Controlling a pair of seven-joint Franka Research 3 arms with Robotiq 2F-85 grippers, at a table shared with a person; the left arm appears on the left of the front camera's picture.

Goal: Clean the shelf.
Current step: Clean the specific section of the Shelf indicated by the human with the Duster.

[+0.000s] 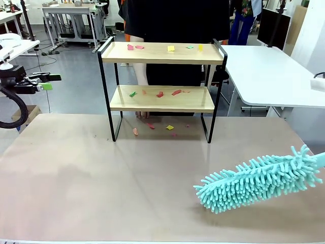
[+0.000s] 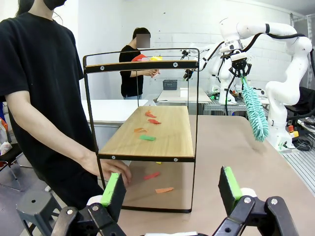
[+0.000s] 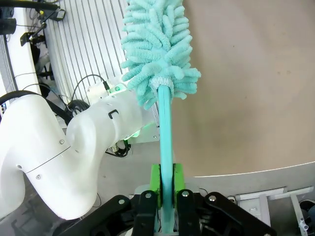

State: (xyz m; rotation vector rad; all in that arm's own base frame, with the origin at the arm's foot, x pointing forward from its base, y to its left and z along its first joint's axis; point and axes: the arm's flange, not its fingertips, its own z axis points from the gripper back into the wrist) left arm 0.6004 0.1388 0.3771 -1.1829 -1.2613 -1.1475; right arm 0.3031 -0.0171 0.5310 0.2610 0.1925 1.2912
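- Low over the near right of the bench [image 1: 76, 178]: fluffy teal duster [image 1: 259, 182], handle clamped tight between the right fingers [image 3: 155, 178].
- Left fingers [image 2: 112, 191] spread wide, holding nothing.
- Toward the far edge, centred: the shelf [image 1: 161, 53], upright, coloured scraps [image 1: 160, 94] on both boards and beneath.

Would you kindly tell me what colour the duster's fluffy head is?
The duster head is turquoise; front view shows it best.

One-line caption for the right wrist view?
Right claw clamps the teal duster by its handle, brown table beyond.
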